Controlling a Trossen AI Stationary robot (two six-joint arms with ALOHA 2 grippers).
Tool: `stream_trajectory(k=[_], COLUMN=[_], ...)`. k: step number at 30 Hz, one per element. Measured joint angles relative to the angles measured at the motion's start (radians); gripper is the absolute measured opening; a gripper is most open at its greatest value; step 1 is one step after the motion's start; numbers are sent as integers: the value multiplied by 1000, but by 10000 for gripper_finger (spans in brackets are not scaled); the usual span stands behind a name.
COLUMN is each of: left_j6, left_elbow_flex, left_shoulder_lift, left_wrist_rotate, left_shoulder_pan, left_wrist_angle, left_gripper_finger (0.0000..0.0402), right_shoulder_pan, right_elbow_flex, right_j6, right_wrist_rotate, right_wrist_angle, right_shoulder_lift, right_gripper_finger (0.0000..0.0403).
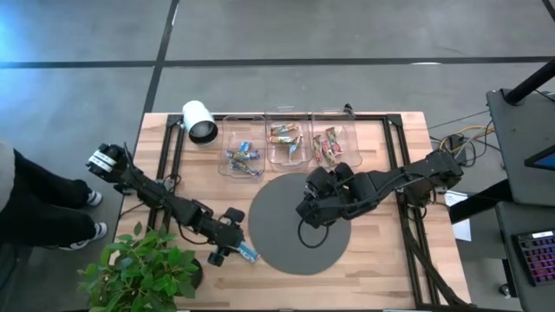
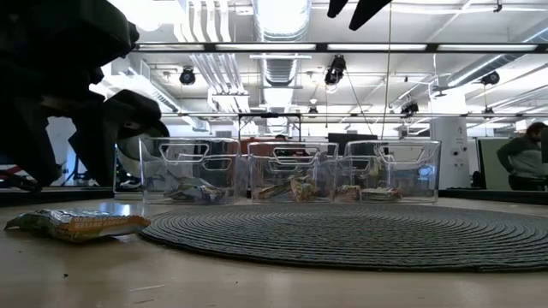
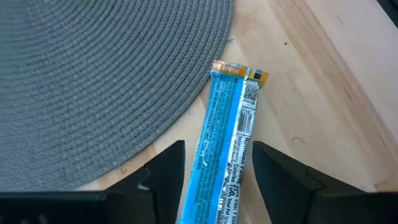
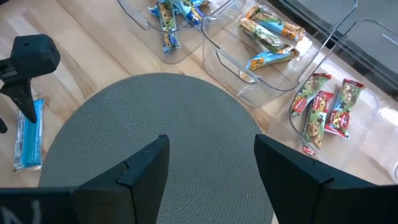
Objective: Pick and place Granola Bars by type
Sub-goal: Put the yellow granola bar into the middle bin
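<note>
One bright blue granola bar [image 3: 225,140] lies flat on the wood just off the left edge of the round grey mat [image 1: 299,224], also seen in the high view [image 1: 249,253]. My left gripper [image 3: 217,183] hovers open just above it, one finger on each side of its length, touching nothing. My right gripper [image 4: 211,174] is open and empty above the mat's middle [image 1: 305,212]. Three clear bins stand along the table's far side: blue bars in the left bin [image 1: 241,158], tan and blue ones in the middle bin [image 1: 287,143], reddish ones in the right bin [image 1: 329,146].
A white cylinder [image 1: 199,121] lies at the far left of the table. A potted plant [image 1: 143,269] stands at the near left corner, close to my left arm. A person's legs [image 1: 35,204] show beyond the left edge. Dark rails [image 1: 408,217] run along both table sides.
</note>
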Motion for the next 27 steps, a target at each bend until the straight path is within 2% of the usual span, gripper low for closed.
stream_trajectory(k=[10,17,27], left_j6=[15,71,84], left_elbow_flex=[-5,-6,-29], left_shoulder_lift=[14,43,92], left_wrist_rotate=[-38,6,-2], left_shoulder_pan=[-9,-14,-11], left_wrist_angle=[5,54,54], left_gripper_finger=[216,218,218], right_shoulder_pan=[-10,-10,-10], right_elbow_flex=[0,0,0], right_j6=[-4,0,-1], right_wrist_rotate=[0,0,0], right_wrist_angle=[0,1,0], right_shoulder_lift=[0,0,-1], right_gripper_finger=[226,226,226])
